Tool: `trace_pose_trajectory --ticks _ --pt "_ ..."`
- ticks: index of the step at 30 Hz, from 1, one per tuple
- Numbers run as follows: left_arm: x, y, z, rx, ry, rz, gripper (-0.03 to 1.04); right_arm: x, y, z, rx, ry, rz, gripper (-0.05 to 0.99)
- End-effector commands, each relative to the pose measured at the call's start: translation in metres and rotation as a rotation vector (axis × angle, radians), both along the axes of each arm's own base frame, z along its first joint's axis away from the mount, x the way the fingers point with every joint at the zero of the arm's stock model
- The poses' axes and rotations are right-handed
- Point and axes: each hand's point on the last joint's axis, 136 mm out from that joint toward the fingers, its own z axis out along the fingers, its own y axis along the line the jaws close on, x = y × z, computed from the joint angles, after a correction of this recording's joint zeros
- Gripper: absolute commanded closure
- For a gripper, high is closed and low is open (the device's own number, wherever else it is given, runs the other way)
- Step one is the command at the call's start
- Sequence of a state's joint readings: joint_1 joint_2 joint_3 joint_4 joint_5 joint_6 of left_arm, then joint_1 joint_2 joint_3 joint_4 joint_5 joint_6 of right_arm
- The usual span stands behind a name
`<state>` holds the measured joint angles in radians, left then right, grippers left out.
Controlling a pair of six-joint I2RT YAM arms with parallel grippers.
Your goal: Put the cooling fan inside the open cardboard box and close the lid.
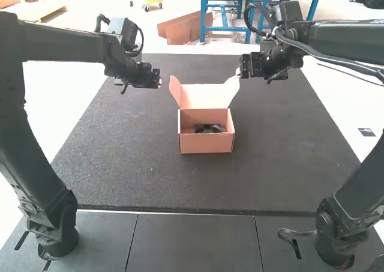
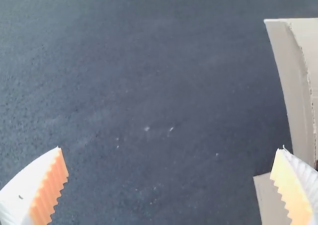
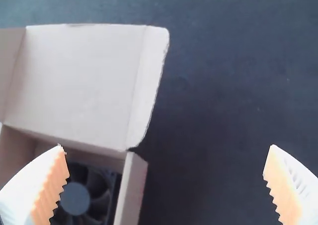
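The brown cardboard box (image 1: 206, 141) stands in the middle of the dark mat, its lid (image 1: 204, 96) upright at the back with side flaps spread. The black cooling fan (image 1: 208, 128) lies inside it; the right wrist view looks down on the fan (image 3: 82, 197) below the lid (image 3: 84, 81). My left gripper (image 1: 158, 80) hovers open, just left of the lid's left flap (image 2: 298, 86), with nothing between its fingers (image 2: 47, 190). My right gripper (image 1: 239, 71) hovers open by the lid's right flap, also empty, with its pads (image 3: 49, 185) wide apart.
The dark mat (image 1: 120, 158) covers the table around the box, with bare mat (image 2: 149, 86) on every side. The white floor shows past the mat at left and right.
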<state>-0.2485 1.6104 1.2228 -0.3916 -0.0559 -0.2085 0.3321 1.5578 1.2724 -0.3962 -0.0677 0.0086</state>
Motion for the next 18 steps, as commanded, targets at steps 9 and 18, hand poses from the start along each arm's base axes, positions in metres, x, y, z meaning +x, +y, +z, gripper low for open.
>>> trace_pose_trajectory --ticks 9,18 --pt "0.033 -0.021 0.005 -0.023 -0.005 0.014 0.04 0.042 0.014 0.007 0.146 0.037 0.009 0.03" --pt "0.044 -0.026 0.008 -0.022 -0.024 0.009 0.04 0.052 0.029 -0.004 0.182 0.092 0.054 0.06"
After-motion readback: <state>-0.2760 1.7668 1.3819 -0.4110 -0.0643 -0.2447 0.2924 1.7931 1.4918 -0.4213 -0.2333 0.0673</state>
